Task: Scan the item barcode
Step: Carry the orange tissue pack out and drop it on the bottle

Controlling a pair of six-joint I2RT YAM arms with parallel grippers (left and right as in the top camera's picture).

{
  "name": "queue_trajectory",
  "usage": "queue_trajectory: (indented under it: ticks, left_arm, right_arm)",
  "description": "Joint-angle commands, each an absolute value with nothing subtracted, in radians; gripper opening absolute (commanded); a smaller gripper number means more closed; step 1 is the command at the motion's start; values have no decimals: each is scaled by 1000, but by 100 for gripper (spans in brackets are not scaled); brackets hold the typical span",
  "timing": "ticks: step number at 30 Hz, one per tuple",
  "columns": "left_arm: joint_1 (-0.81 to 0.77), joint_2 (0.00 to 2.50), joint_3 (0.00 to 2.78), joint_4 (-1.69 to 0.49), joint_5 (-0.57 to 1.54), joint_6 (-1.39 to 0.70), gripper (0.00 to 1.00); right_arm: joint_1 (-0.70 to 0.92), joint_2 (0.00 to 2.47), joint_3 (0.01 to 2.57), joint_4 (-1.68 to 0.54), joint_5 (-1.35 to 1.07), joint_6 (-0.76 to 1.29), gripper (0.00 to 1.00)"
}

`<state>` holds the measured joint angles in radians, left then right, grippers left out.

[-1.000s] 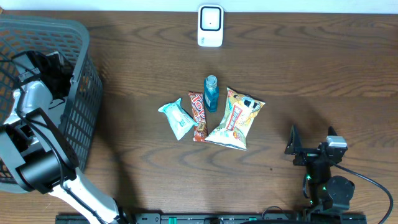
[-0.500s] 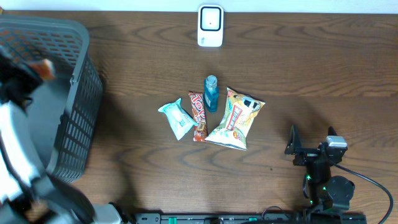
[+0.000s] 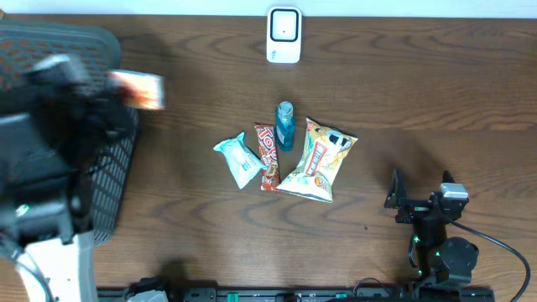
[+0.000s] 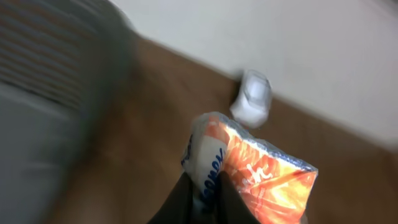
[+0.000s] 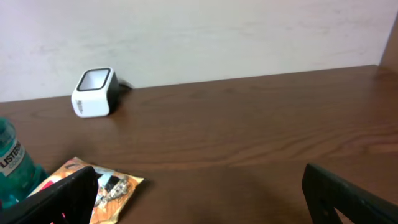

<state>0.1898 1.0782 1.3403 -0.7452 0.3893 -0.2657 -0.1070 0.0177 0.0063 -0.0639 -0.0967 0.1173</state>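
Observation:
An orange and white snack packet (image 3: 141, 90) hangs blurred in the air over the basket's right rim, pinched at its white edge by my left gripper (image 3: 116, 94), which is shut on it. The left wrist view shows the packet (image 4: 255, 171) between the dark fingers of the left gripper (image 4: 208, 202), with the white barcode scanner (image 4: 254, 99) on the table beyond it. The scanner (image 3: 284, 35) stands at the back centre of the table. My right gripper (image 3: 419, 200) rests open at the front right, holding nothing.
A dark mesh basket (image 3: 113, 180) fills the left side. Mid-table lie a teal packet (image 3: 239, 161), a candy bar (image 3: 267, 156), a blue mouthwash bottle (image 3: 284, 126) and a yellow chips bag (image 3: 319, 159). The right wrist view shows the scanner (image 5: 94, 92) and chips bag (image 5: 112, 185).
My left arm has come up out of the basket and swung right, carrying the orange packet past the basket's rim. The right arm has not moved.

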Motion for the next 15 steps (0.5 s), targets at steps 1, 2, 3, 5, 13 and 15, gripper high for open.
queue_trajectory:
  ticks: [1, 2, 3, 5, 13, 15]
  left_arm:
    - [27, 1163, 1298, -766, 314, -229, 7]
    - [-4, 1184, 1287, -766, 281, -229, 7]
    - [-38, 1215, 1274, -766, 236, -230, 7]
    - [-81, 1271, 1261, -766, 169, -251, 8]
    - [-205, 1599, 1259, -623, 130, -334, 7]
    - [-225, 1671, 1259, -590, 130, -334, 7]
  right_arm:
    - [-105, 13, 6, -68, -96, 107, 99]
    - [-105, 13, 6, -68, -96, 107, 99]
    - [-105, 13, 6, -68, -96, 107, 99]
    - [-105, 13, 6, -68, -96, 107, 99]
    - [-105, 13, 6, -68, -96, 107, 99]
    - [-105, 13, 6, -68, -96, 107, 99]
